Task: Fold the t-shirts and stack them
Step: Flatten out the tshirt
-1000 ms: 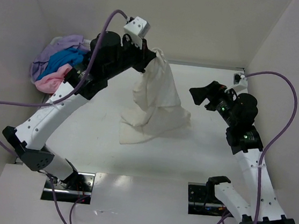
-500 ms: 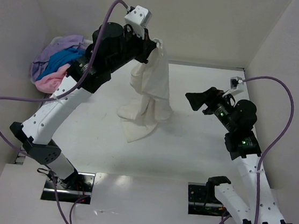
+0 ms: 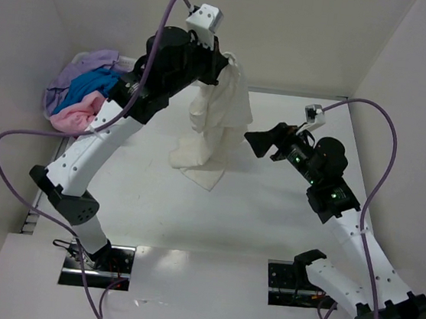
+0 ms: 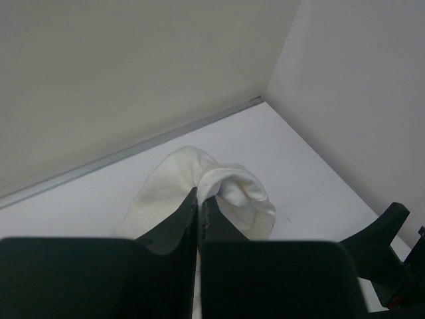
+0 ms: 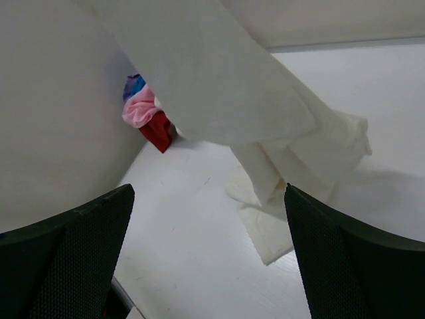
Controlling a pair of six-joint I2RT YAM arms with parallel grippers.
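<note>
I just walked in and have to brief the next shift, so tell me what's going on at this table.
The left gripper is shut on a cream-white t-shirt and holds it up by one bunched end. The shirt's lower part trails onto the table. The right gripper is wide open, pointed at the hanging cloth from the side and close to it, with nothing in it. A heap of lilac, blue and pink shirts waits in the far left corner. No folded stack is visible yet.

No legible text, seemingly
</note>
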